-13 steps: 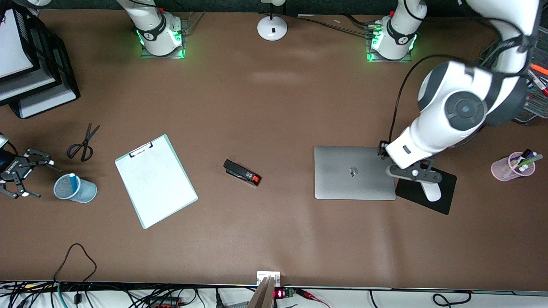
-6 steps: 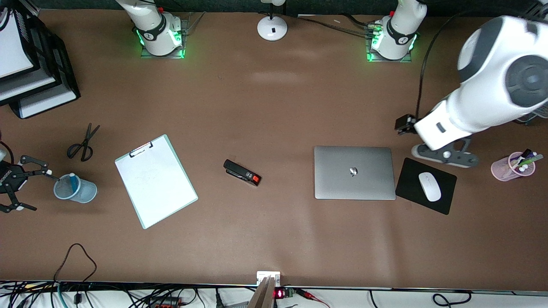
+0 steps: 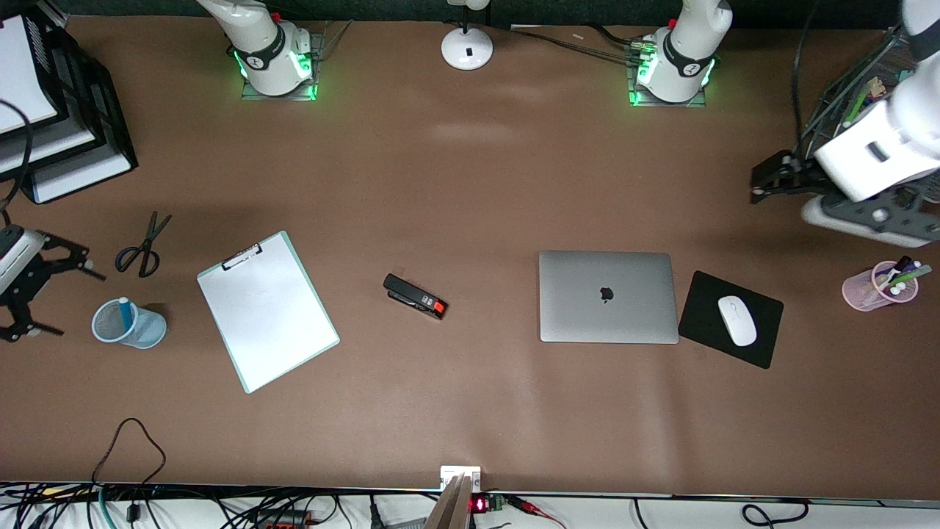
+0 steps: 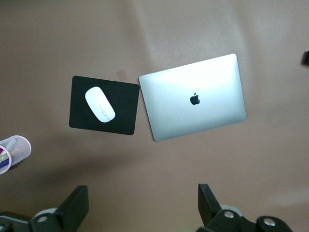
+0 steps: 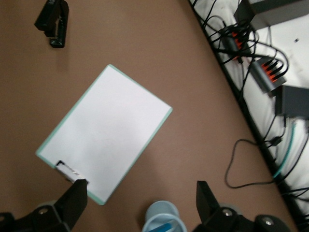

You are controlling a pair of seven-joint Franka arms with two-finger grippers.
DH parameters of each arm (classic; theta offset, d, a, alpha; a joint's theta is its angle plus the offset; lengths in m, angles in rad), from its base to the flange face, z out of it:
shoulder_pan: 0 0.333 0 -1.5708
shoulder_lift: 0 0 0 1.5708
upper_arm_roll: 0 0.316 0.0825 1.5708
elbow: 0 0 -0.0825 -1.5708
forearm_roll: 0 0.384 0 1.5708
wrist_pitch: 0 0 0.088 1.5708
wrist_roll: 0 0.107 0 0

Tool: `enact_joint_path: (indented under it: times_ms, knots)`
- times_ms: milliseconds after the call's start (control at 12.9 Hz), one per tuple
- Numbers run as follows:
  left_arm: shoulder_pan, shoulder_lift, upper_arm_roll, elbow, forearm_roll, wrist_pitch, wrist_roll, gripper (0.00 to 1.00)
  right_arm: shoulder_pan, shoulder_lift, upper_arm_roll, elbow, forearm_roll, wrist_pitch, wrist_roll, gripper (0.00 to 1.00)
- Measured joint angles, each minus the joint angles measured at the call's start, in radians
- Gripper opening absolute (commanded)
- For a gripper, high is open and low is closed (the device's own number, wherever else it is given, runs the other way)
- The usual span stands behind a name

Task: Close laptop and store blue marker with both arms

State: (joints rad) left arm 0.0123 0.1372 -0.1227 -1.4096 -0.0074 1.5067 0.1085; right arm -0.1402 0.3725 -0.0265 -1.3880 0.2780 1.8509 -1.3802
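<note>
The slim silver-grey laptop [image 3: 608, 297] is seen lid-down on the brown desk [image 3: 470, 184], toward the left arm's end; the left end effector [image 3: 767, 184], which hung at the laptop's edge a second ago, has been lifted clear, fingers spread. The bright-blue marker [image 3: 125, 312] is stood in the pale-blue mesh cup [image 3: 128, 324], beside the spread, empty right end effector [image 3: 26, 290]. Both jobs are judged done. A white mint-edged clipboard [image 3: 267, 311] lies nearby; nothing is obstructed.

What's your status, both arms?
Left claw open, up over the table's end. Right claw open beside blue cup. Laptop closed; blue marker in cup. Nothing obstructing.
</note>
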Motion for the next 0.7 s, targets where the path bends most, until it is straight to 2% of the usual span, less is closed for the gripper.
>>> enact_joint_path:
  times_ms: [310, 698]
  knots:
    - [-0.003, -0.141, 0.050, -0.199, -0.007, 0.059, -0.034, 1.00, 0.051, -0.007, 0.000, 0.014, -0.109, -0.074, 0.194, 1.00]
    - [-0.007, -0.174, 0.074, -0.237, -0.007, 0.063, -0.060, 1.00, 0.057, -0.032, -0.006, 0.039, -0.126, -0.167, 0.466, 1.00]
